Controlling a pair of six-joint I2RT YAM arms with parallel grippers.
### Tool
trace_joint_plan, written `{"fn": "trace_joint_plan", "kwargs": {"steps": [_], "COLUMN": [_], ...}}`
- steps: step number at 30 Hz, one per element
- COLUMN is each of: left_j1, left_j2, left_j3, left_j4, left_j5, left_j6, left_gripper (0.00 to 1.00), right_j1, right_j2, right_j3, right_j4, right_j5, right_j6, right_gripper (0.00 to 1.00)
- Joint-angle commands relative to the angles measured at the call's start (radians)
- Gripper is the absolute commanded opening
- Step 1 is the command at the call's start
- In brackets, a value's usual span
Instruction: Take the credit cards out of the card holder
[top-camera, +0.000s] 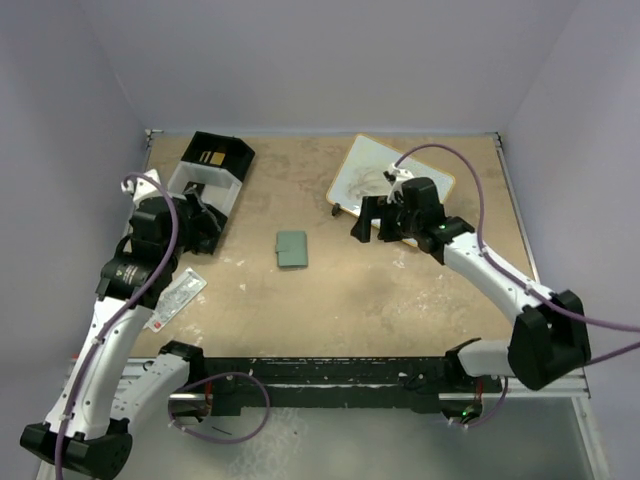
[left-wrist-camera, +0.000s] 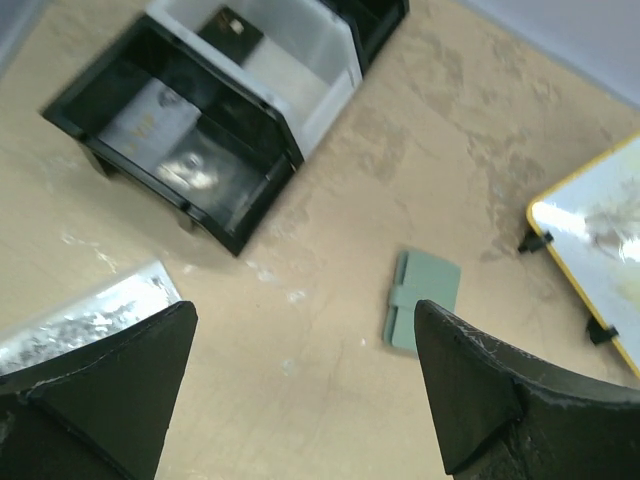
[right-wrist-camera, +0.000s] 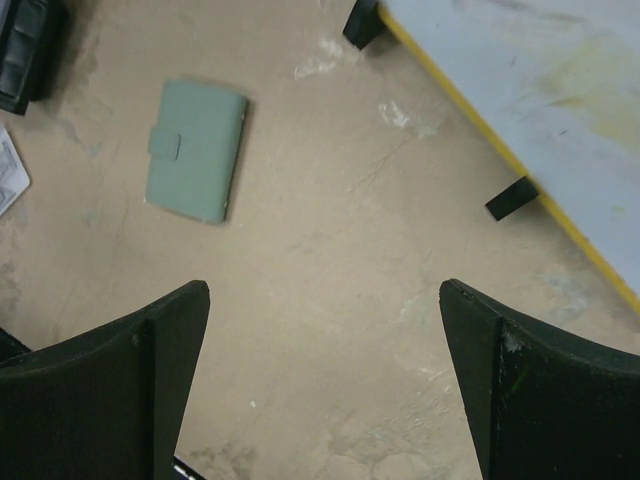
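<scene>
The card holder (top-camera: 292, 249) lies shut, grey-green side up with its strap tab closed, in the middle of the table. It also shows in the left wrist view (left-wrist-camera: 420, 302) and the right wrist view (right-wrist-camera: 195, 150). No credit cards are visible; the shut holder hides its inside. My left gripper (top-camera: 208, 228) is open and empty, hovering to the left of the holder (left-wrist-camera: 305, 310). My right gripper (top-camera: 365, 222) is open and empty, hovering to the right of the holder (right-wrist-camera: 325, 290). Neither gripper touches it.
A black-and-white compartment tray (top-camera: 212, 170) stands at the back left, with a small dark item bearing a gold mark inside (left-wrist-camera: 230, 25). A white board with a yellow rim (top-camera: 385, 175) lies at the back right. A clear packet (top-camera: 178, 297) lies front left.
</scene>
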Motion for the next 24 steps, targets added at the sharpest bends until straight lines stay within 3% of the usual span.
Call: {"fn": "trace_joint_plan", "kwargs": {"steps": [1,6,18,24], "left_j1": [0.017,0.024,0.029,0.031], "left_j2": [-0.021,-0.025,-0.042,-0.055], "left_j3": [-0.079,-0.136,-0.142,-0.127], "left_j4": [0.076,0.089,0.071,0.056], "left_j5": [0.198,0.269,0.289,0.281], "left_j6": [-0.086,-0.118,-0.141,-0.137], "left_gripper": [0.87,0.86,0.86,0.86], "right_j1": [0.03,0.074,0.116,0.1], "right_j2": [0.096,0.262,0.612,0.683], "right_j3": [-0.004,0.06,0.335,0.408], "right_j4": [0.06,0.073,-0.012,-0.043], "right_j5": [-0.083,-0.078,0.213,0.396], "right_j6": [0.083,0.137,0.222,0.157], "right_gripper": [1.0,1.0,1.0,1.0]}}
